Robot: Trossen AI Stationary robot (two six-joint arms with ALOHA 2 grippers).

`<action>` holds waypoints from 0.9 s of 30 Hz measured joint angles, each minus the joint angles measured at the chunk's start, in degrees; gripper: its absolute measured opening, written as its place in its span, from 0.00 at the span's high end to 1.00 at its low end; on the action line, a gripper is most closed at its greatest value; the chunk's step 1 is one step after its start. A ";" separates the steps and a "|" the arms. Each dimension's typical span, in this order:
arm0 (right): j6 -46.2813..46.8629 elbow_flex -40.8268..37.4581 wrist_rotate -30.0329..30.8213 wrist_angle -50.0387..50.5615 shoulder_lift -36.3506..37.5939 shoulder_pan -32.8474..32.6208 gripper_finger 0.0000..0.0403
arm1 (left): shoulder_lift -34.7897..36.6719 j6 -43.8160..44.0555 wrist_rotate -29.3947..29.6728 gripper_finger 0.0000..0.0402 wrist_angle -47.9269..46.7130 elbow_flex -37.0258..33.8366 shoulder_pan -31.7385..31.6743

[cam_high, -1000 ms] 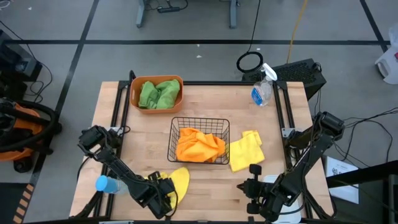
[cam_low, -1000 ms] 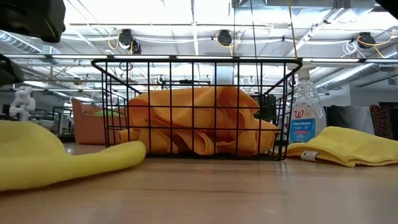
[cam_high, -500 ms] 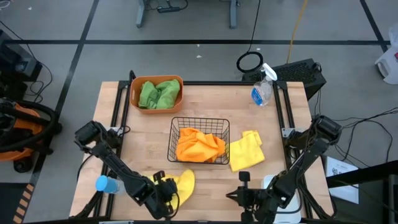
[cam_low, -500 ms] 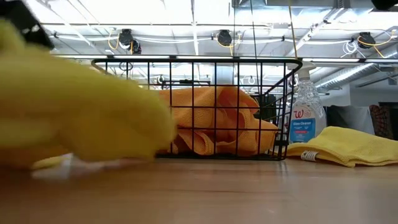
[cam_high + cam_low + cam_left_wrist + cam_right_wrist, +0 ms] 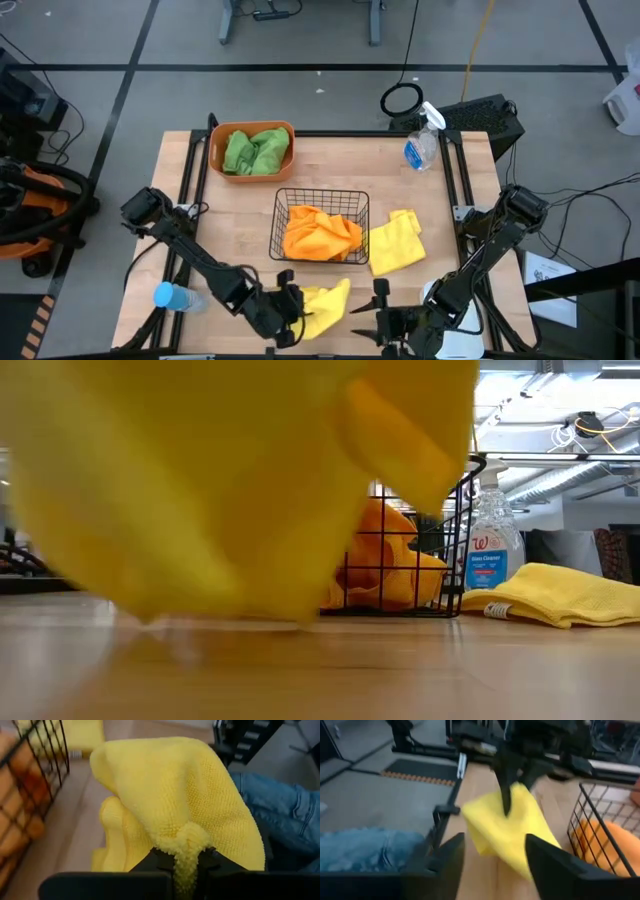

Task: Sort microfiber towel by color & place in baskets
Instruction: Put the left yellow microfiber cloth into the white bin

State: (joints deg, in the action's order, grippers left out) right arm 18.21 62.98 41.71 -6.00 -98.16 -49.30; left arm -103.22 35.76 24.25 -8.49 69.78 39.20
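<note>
The left gripper (image 5: 290, 312) sits low over the tabletop (image 5: 200, 240) at about 6 o'clock, its fingers (image 5: 159, 861) pinching a fold of a yellow towel (image 5: 325, 305) that hangs from them, bunched and lifted off the wood. In the low view this towel (image 5: 230, 480) fills most of the frame. The right gripper (image 5: 382, 318) waits just to the 3 o'clock side of it, facing the held towel, its fingers (image 5: 451, 857) spread wide apart with nothing between them.

At the centre stands the black wire basket (image 5: 279, 226), holding the crumpled orange towels (image 5: 320, 235). Just beside it toward 3 o'clock the second yellow towel (image 5: 396, 242) lies flat on the tabletop, touching or nearly touching the wire. The orange tub (image 5: 218, 150) sits toward 11 o'clock with the green towels (image 5: 256, 150) piled inside. A clear spray bottle (image 5: 422, 145) stands at about 1 o'clock, and a blue-capped bottle (image 5: 170, 296) lies near 8 o'clock beside the left arm. Blue denim cloth (image 5: 280, 815) shows beyond the table edge in both wrist views.
</note>
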 joint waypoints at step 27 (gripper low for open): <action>2.15 0.02 -3.29 -10.66 -3.50 6.28 0.06 | -0.07 -31.89 -4.79 0.94 25.87 0.00 -6.17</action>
State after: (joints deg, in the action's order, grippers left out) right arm 20.35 63.00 38.42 -16.66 -101.67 -43.01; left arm -103.28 3.87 19.46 17.37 69.78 33.04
